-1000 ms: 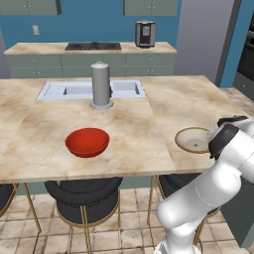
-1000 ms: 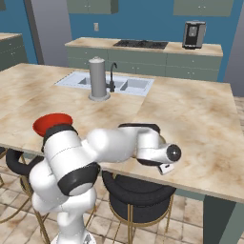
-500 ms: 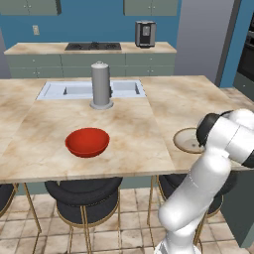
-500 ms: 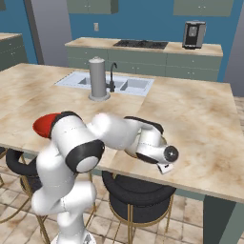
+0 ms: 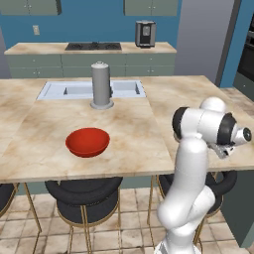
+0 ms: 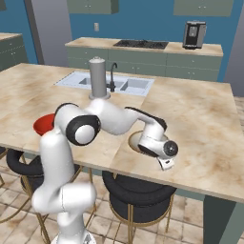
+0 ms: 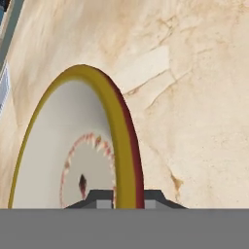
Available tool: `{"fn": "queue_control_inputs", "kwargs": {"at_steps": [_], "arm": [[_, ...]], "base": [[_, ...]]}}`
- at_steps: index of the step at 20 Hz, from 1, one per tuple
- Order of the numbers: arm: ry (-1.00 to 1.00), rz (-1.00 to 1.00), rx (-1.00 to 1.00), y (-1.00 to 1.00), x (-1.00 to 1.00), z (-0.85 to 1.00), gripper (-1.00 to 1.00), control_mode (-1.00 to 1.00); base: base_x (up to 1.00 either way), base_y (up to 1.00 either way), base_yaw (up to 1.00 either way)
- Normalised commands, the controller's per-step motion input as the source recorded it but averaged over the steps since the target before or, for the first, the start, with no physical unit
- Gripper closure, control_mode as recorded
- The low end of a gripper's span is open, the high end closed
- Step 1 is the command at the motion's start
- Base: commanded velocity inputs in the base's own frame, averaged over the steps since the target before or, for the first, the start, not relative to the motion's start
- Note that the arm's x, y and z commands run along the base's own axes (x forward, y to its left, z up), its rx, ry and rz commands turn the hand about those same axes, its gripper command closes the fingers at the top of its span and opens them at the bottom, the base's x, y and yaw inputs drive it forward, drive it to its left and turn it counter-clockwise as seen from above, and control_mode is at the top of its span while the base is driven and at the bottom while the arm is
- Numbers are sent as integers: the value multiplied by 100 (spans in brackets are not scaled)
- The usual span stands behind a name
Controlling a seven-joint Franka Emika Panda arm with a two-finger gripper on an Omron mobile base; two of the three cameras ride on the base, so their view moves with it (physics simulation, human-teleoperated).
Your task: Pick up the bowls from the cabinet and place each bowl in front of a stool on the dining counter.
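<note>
We see our arm has swung w/ elbow out; tool (image 7: 124, 197) still clamped on cream bowl (image 7: 73, 146) rim, bowl down on tabletop (image 5: 129, 134), release pending.

Both base views look forward and down across the dining counter (image 5: 124, 144) — the left one from behind the arm's left, arm at lower right; the right one mirrored, arm at lower left. They share the sink (image 5: 79, 90) and tap (image 6: 98, 78). The hand view sits very near the cream-white bowl (image 7: 73, 146) — rim at centre.
</note>
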Motion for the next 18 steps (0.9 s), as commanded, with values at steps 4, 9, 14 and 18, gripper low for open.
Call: {"fn": "queue_control_inputs", "kwargs": {"at_steps": [4, 9, 14, 18], "arm": [[-6, 1, 0, -4, 6, -9, -100, -100], [-12, 3, 0, 0, -4, 3, -100, -100], [-6, 6, -1, 0, 0, 46, -100, -100], [-1, 5, -5, -1, -4, 93, -100, -100]], "base": [[0, 0, 0], [0, 0, 0], [0, 0, 0], [0, 0, 0]]}}
